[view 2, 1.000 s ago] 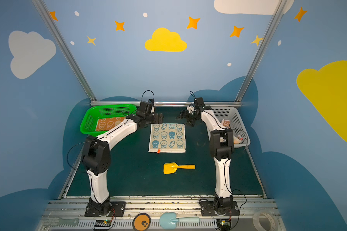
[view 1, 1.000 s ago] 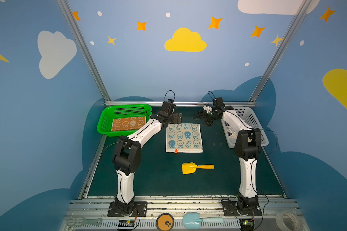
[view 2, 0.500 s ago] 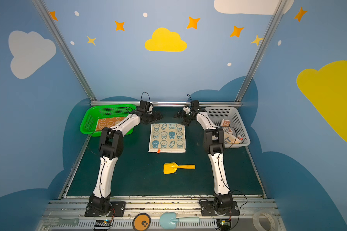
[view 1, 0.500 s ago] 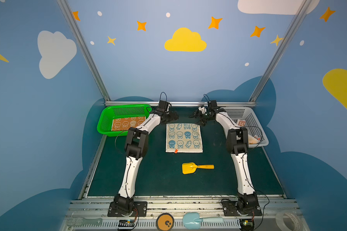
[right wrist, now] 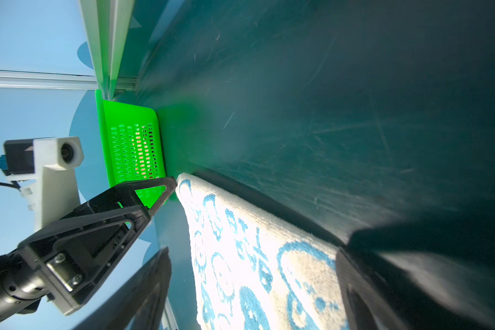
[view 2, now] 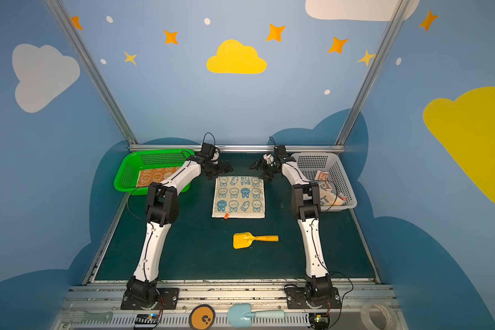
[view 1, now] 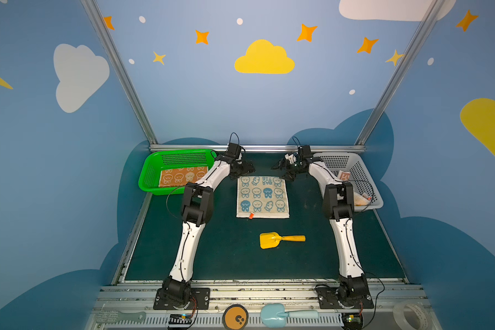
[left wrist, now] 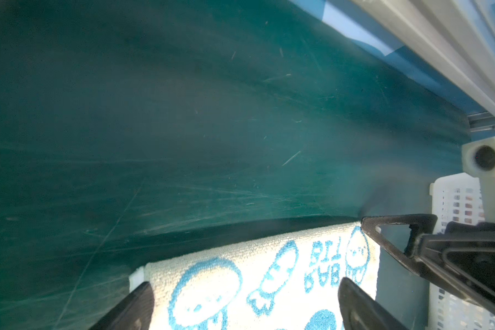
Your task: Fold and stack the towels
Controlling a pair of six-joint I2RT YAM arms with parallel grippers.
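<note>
1. The blue-faced towel (view 1: 262, 197) lies flat and fully spread in the middle of the bench (view 1: 212, 257). I see no fold in it.
2. The left pincer (view 1: 247, 168) is at the far corner of this towel on the left arm's side. Its jaws are apart and it holds nothing. In the left wrist view the far edge of the towel lies between its fingers (left wrist: 137, 308). Whether they touch the cloth, I cannot tell.
3. The right pincer (view 1: 282, 171) is at the other far corner. Its jaws are also apart and empty, with the towel edge between its fingers (right wrist: 363, 291).
4. The orange towel (view 1: 180, 176) lies in the green basket (view 1: 147, 178), beside the blue-faced towel on the left arm's side. It lies neatly there, but I cannot tell if it is folded.
5. The lettered towel (view 2: 329, 195) is in the white basket (view 1: 360, 171), on the right arm's side of the blue-faced towel. It looks crumpled and is partly hidden behind the arm.
6. A yellow toy shovel (view 1: 280, 239) lies apart from the blue-faced towel, on its near side. It seems to have no part in the task.
7. My judgement is that at most one towel is finished. The fold of the blue-faced towel is not yet begun, and the lettered towel and the stacking remain.
</note>
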